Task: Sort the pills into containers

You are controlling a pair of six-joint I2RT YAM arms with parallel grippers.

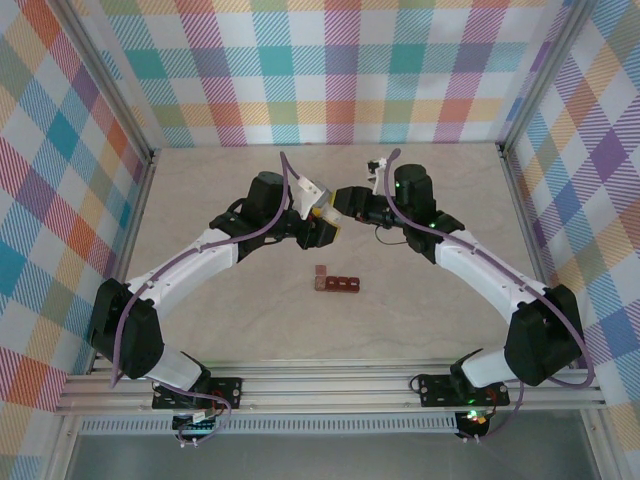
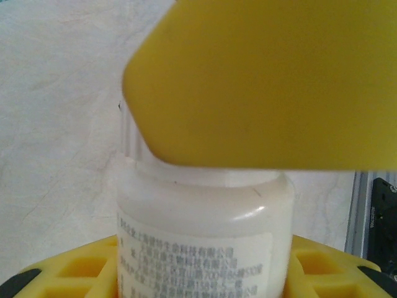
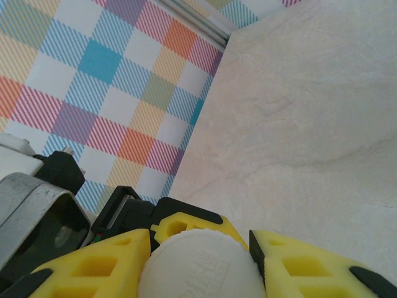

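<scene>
The containers (image 1: 337, 283), a dark red-brown strip of square compartments, lie on the table in front of both arms. Behind them my two grippers meet above the table. My left gripper (image 2: 201, 282) is shut on the body of a white labelled bottle (image 2: 205, 230), its yellow fingers (image 2: 74, 273) on either side. My right gripper (image 3: 200, 248) is shut on the bottle's white ribbed cap (image 3: 198, 267). One yellow right finger (image 2: 267, 81) covers the bottle's top in the left wrist view. From above, the left gripper (image 1: 322, 228) and the right gripper (image 1: 346, 205) touch tip to tip. The pills are out of view.
The beige table (image 1: 250, 330) is walled by checked panels (image 1: 330, 70) at the back and sides. An aluminium rail (image 1: 330, 385) runs along the near edge by the arm bases. Bare tabletop lies around the containers.
</scene>
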